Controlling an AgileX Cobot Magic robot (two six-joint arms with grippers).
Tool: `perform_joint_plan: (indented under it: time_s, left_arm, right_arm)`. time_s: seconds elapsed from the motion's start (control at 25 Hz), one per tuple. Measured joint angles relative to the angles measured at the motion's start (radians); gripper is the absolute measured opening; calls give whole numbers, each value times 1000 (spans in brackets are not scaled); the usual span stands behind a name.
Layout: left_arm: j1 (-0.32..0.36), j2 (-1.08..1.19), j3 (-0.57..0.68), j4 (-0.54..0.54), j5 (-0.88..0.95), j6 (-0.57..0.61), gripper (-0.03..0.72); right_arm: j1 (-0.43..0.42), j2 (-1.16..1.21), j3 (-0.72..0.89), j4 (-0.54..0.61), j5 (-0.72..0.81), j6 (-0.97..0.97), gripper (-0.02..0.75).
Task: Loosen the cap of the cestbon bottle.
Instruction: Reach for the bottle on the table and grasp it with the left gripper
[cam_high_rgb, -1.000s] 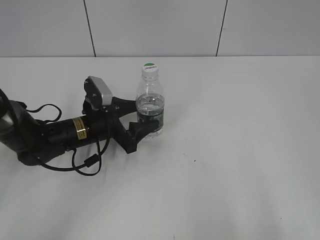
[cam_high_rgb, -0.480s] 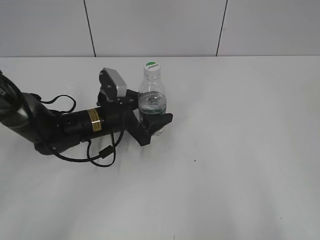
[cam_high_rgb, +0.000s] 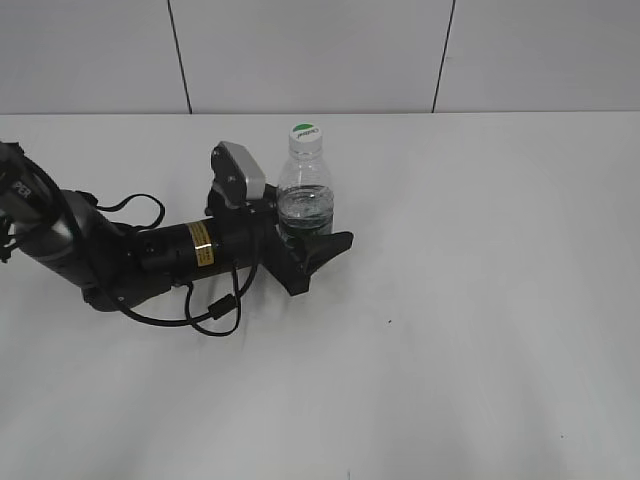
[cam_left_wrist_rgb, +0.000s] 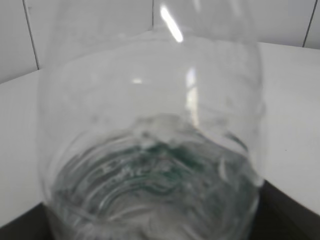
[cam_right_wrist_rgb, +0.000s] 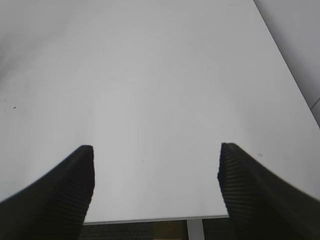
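The cestbon bottle (cam_high_rgb: 303, 195) stands upright on the white table, clear, with some water and a dark green label band low on its body. Its cap (cam_high_rgb: 305, 134), white with a green top, sits on the neck. My left gripper (cam_high_rgb: 316, 250) reaches in low from the left, its black jaws open around the bottle's lower body. In the left wrist view the bottle (cam_left_wrist_rgb: 150, 150) fills the frame, blurred, and the cap is out of view there. My right gripper (cam_right_wrist_rgb: 156, 150) is open and empty above bare table; it does not show in the exterior view.
The white table (cam_high_rgb: 480, 300) ends at a white tiled wall (cam_high_rgb: 320, 55) behind the bottle. The left arm's black cables (cam_high_rgb: 215, 315) loop on the table. In the right wrist view the table's edge (cam_right_wrist_rgb: 150, 219) lies just under the jaws.
My left arm has slid to the right, bringing its jaws further around the bottle's lower body. The bottle has shifted slightly to the right and stays upright.
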Motion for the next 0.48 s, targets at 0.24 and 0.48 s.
perform_joint_plan:
  time_s: [0.24,0.48]
  left_arm:
    - [0,0,0,-3,16,0,494]
    - [0,0,0,-27,23,0,402]
  right_arm:
    - [0,0,0,0,0,0,588]
    - [0,0,0,0,0,0,588]
